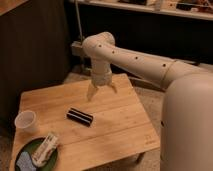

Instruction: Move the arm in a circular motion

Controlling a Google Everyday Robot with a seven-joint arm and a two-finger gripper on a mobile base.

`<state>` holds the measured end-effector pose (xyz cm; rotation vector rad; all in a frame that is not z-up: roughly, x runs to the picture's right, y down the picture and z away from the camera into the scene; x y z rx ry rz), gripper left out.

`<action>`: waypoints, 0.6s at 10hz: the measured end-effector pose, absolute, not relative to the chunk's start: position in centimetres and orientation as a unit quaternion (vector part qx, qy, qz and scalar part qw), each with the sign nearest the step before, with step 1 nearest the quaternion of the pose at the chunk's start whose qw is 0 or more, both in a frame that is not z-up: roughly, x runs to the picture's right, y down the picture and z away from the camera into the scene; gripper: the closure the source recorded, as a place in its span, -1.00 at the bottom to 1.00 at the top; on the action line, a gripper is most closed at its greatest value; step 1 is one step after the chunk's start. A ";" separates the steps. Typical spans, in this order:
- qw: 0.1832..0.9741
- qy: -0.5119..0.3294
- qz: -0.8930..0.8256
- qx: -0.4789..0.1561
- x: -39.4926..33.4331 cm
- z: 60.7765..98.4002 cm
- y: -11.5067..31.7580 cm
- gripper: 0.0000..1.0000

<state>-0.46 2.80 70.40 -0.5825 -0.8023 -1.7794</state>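
Observation:
The glossy white arm [145,62] reaches from the right across the wooden table [120,125] and bends down at a rounded joint [98,45]. Its gripper [101,90] hangs over the far middle of the table, well above the surface. The two beige-tipped fingers [91,94] are spread apart with nothing between them, so the gripper is open. A small black bar-shaped object [80,116] lies on the table in front of and to the left of the gripper.
A translucent cup [26,121] stands at the table's left edge. A green plate [36,154] with a wrapped snack and blue item sits at the front left corner. Dark cabinets and a metal post [79,30] stand behind the table.

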 end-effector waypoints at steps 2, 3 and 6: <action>0.539 -0.331 -0.731 -0.254 1.6 70.2 3.4 -0.60; 0.545 -0.330 -0.727 -0.257 2.4 70.0 3.6 -0.60; 0.565 -0.324 -0.710 -0.268 5.3 69.3 4.5 -0.60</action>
